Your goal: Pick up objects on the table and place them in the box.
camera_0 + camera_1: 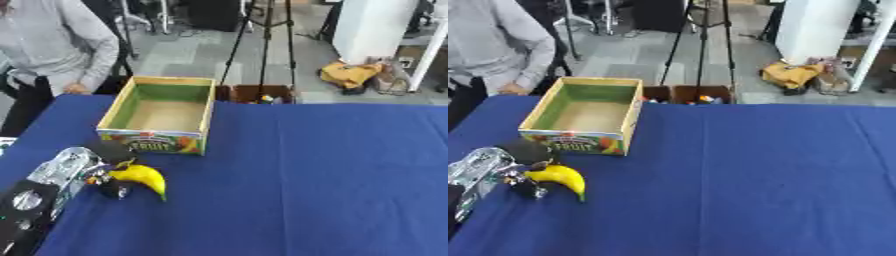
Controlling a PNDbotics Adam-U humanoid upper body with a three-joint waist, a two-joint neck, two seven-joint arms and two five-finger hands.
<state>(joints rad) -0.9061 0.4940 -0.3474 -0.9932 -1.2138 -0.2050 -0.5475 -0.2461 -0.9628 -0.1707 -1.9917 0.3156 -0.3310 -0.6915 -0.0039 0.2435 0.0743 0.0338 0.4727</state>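
Observation:
A yellow banana (144, 178) sits in my left hand (112, 169), just above the blue table near its left edge. The black fingers curl round one end of the banana while its other end points down and to the right. An open cardboard box (199, 127) with green inner walls and a fruit print on its front stands just beyond the hand, and nothing lies inside it. My left forearm (58, 175), silver and black, comes in from the lower left corner. My right hand shows in neither view.
The blue tablecloth (332, 180) covers the whole table to the right. A person sits at the far left edge behind the table. Beyond the far edge are tripod legs, a small brown crate (261, 93) and bags on the floor.

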